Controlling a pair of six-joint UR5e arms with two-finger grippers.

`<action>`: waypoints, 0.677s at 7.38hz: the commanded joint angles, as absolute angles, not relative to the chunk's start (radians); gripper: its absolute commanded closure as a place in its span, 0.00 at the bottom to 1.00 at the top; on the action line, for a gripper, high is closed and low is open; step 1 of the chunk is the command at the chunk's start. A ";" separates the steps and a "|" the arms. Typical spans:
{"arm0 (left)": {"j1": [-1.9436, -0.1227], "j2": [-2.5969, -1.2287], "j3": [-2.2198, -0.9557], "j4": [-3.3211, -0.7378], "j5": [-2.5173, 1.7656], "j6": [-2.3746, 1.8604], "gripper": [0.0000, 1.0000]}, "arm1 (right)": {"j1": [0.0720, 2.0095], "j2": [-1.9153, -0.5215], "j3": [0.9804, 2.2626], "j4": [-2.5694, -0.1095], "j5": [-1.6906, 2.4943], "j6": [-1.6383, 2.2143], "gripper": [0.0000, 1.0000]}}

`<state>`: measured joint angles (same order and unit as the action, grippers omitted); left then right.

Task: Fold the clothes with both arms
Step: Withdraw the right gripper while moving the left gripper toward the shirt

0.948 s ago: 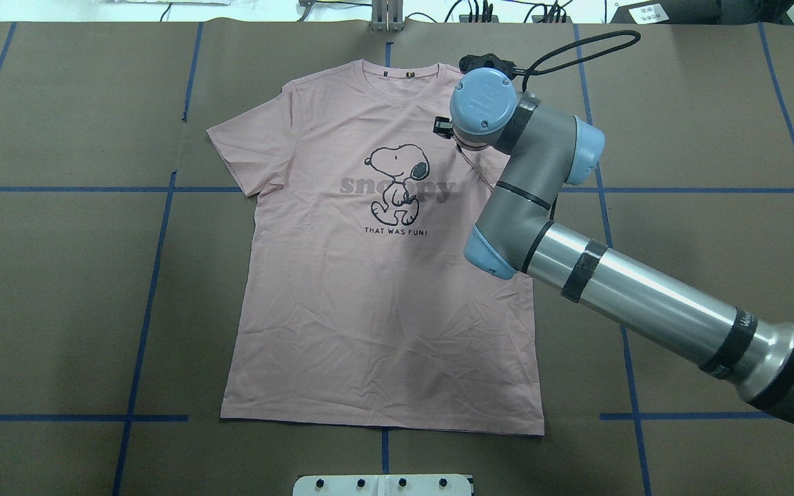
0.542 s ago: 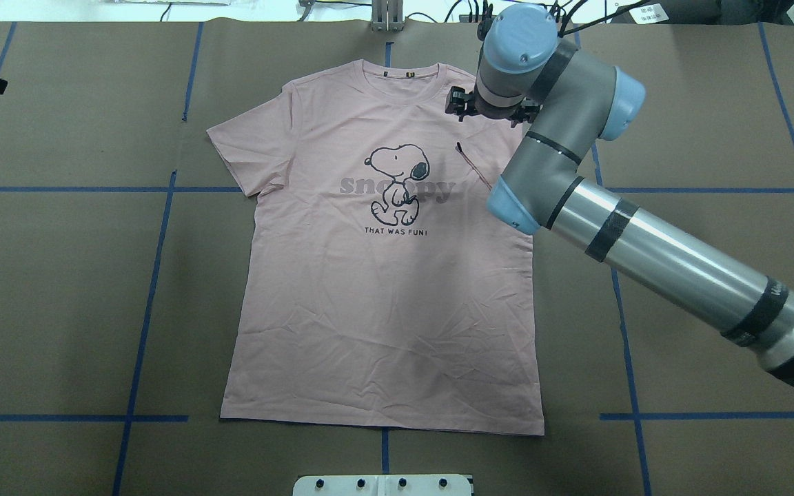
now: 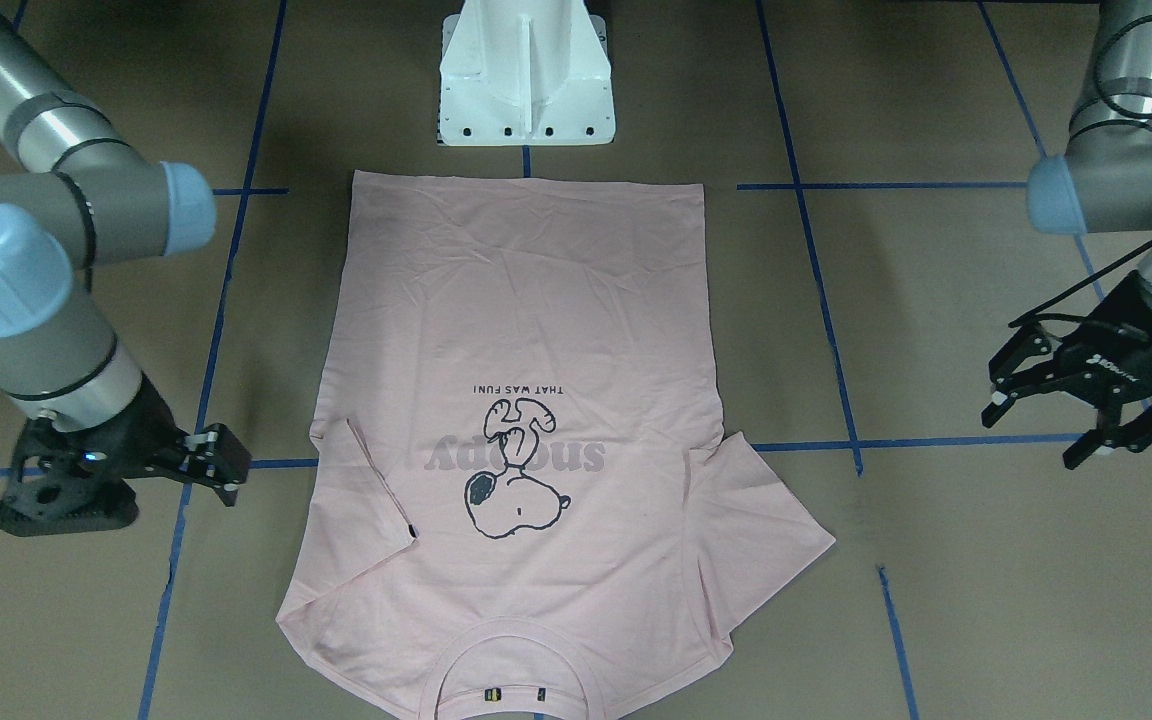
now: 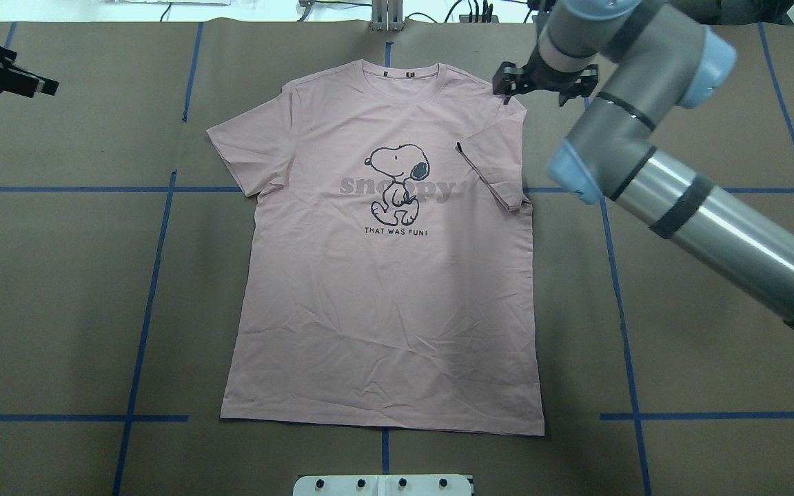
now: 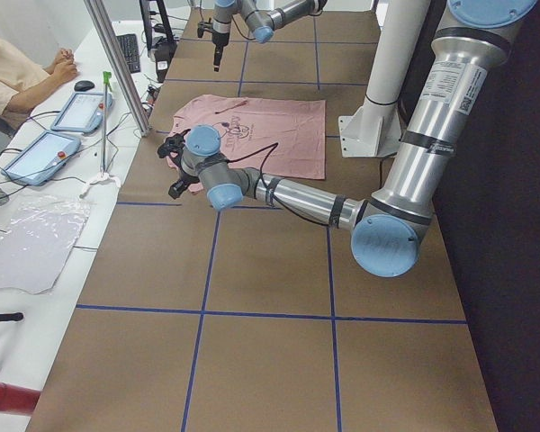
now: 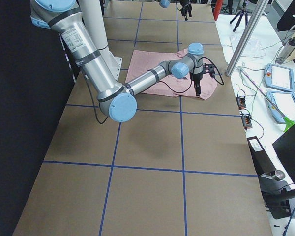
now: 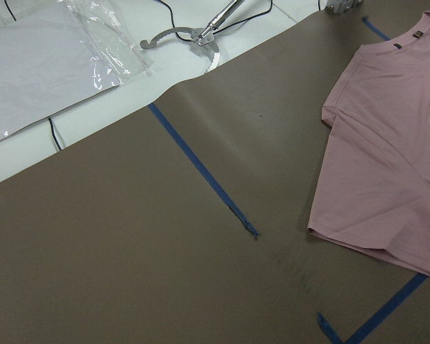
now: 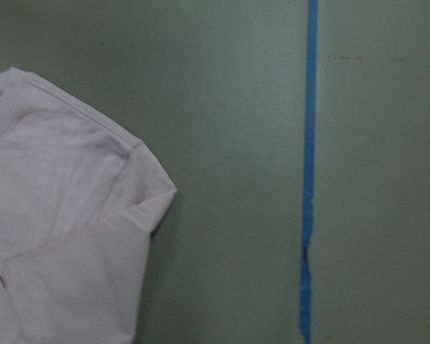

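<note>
The pale pink T-shirt (image 4: 383, 296) lies flat on the brown table, dog print (image 4: 400, 182) up and collar at the far edge. Its sleeve on my right (image 4: 493, 158) is folded in over the chest. The other sleeve (image 4: 245, 148) lies spread out. My right gripper (image 4: 542, 86) hovers just off the shirt's right shoulder, open and empty; it also shows in the front-facing view (image 3: 221, 465). My left gripper (image 3: 1036, 432) is open and empty, well out to the left of the shirt (image 3: 536, 320) and above the table.
The white pedestal (image 3: 526, 75) stands at the shirt's hem side. Blue tape lines (image 4: 142, 303) cross the table. Beyond the far edge are a plastic bag (image 7: 50, 57), cables and tablets (image 6: 285, 78). An operator (image 5: 18, 63) sits there.
My right arm has swung right and away, from over the shirt's chest to beyond its right shoulder. The folded sleeve stays in place. My left gripper has come further into view at top left.
</note>
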<state>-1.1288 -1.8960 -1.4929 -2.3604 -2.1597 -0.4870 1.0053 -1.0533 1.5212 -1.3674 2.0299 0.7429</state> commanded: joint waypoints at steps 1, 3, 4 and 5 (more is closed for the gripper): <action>-1.011 -1.952 -1.467 -2.356 -2.021 -0.699 0.28 | 1.099 -1.256 1.633 -1.330 2.129 0.560 0.00; -0.942 -2.031 -1.358 -2.359 -1.883 -0.820 0.37 | 1.115 -1.318 1.641 -1.250 2.146 0.555 0.00; -0.911 -2.046 -1.317 -2.365 -1.812 -0.845 0.40 | 1.115 -1.322 1.644 -1.249 2.146 0.557 0.00; -0.882 -2.083 -1.255 -2.378 -1.757 -0.859 0.40 | 1.115 -1.330 1.649 -1.249 2.145 0.557 0.00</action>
